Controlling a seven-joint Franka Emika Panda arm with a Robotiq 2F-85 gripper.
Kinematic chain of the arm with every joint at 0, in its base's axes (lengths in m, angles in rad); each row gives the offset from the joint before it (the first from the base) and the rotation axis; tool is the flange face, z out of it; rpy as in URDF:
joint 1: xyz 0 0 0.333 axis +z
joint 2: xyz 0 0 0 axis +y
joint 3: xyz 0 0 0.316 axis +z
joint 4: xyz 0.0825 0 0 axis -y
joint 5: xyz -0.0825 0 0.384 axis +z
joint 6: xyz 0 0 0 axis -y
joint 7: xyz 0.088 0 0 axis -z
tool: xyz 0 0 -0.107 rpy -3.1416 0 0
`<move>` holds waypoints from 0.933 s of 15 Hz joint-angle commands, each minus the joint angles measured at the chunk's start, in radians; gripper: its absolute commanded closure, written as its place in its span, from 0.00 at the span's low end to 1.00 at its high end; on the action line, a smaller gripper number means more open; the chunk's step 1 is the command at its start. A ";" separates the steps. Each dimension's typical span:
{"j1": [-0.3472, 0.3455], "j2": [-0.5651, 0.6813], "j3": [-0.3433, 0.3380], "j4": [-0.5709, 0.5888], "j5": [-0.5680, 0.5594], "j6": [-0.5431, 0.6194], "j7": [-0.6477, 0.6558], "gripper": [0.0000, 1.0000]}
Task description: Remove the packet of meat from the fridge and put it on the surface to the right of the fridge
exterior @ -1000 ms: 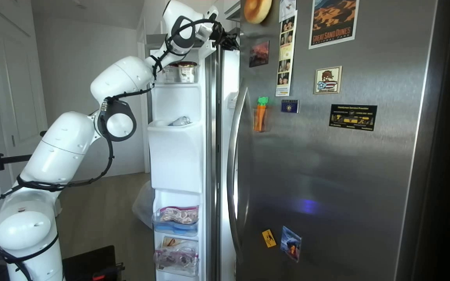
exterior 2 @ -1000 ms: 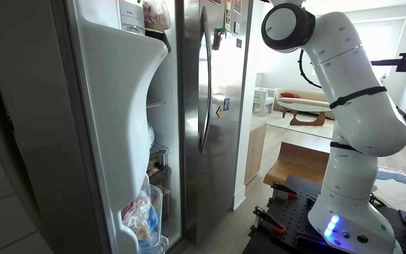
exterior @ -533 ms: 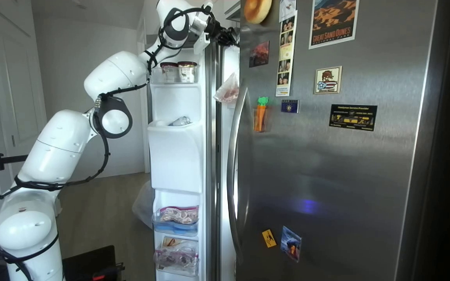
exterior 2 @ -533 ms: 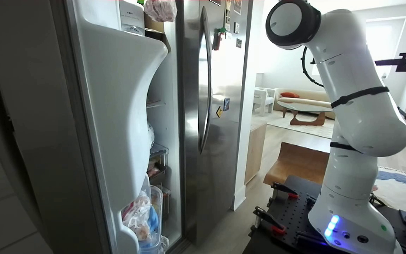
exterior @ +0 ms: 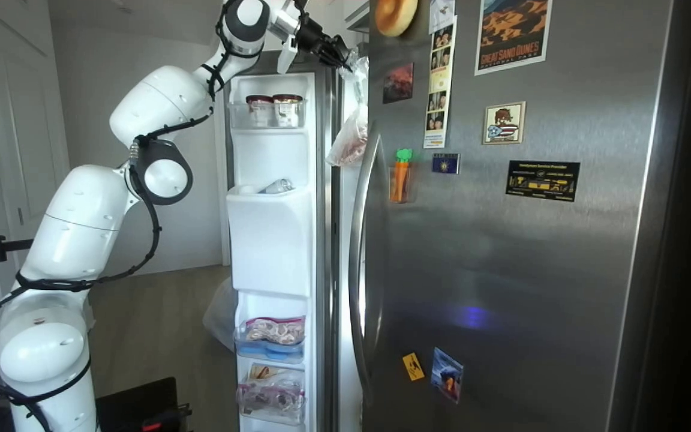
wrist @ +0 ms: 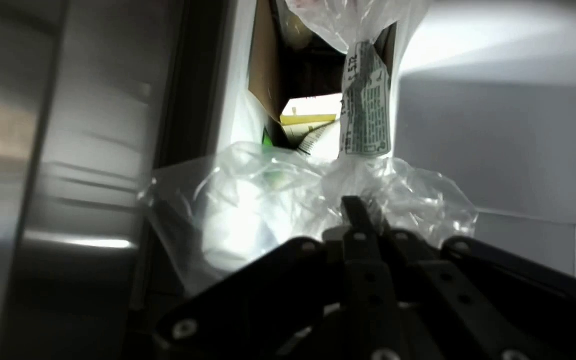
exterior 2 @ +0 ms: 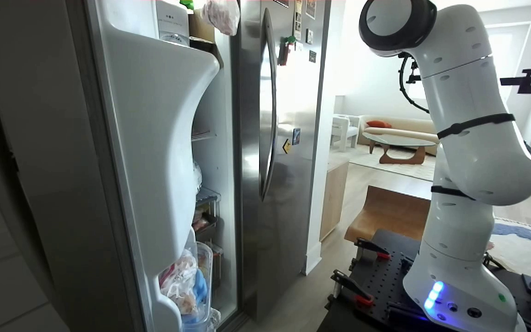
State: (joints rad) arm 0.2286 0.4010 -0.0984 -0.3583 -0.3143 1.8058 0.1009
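The packet of meat (exterior: 350, 143), a clear bag with pinkish contents, hangs in the fridge's open doorway by its gathered plastic top. My gripper (exterior: 347, 65) is above it, fingers shut on that loose plastic. In an exterior view only the lower bulge of the packet (exterior 2: 221, 17) shows at the top edge; the gripper is outside that picture. From the wrist, the gripper (wrist: 370, 215) pinches crumpled clear film, with a twisted printed neck (wrist: 366, 107) beyond. The steel fridge (exterior: 519, 270) has its narrow side open. The surface to its right cannot be made out.
The open door (exterior: 270, 240) stands left of the packet, with jars (exterior: 287, 111) in its top bin. The closed door's long handle (exterior: 357, 258) is just right below the packet. Inside are a cardboard box (wrist: 263, 65) and a white ice maker (exterior 2: 173, 20).
My arm has drawn back and the gripper has moved left in an exterior view. The packet, hidden there a second ago, has come out of the fridge's interior into the doorway with it.
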 commanded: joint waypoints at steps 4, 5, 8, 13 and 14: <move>0.069 -0.083 -0.027 0.000 -0.092 -0.268 -0.026 1.00; 0.078 -0.094 -0.025 0.000 -0.104 -0.304 -0.027 1.00; 0.099 -0.124 -0.019 0.000 -0.132 -0.402 -0.029 1.00; 0.100 -0.167 -0.016 0.000 -0.170 -0.535 -0.040 1.00; 0.098 -0.172 -0.016 0.000 -0.180 -0.558 -0.037 1.00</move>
State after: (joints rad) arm 0.3227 0.2599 -0.1067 -0.3580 -0.4604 1.2930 0.0838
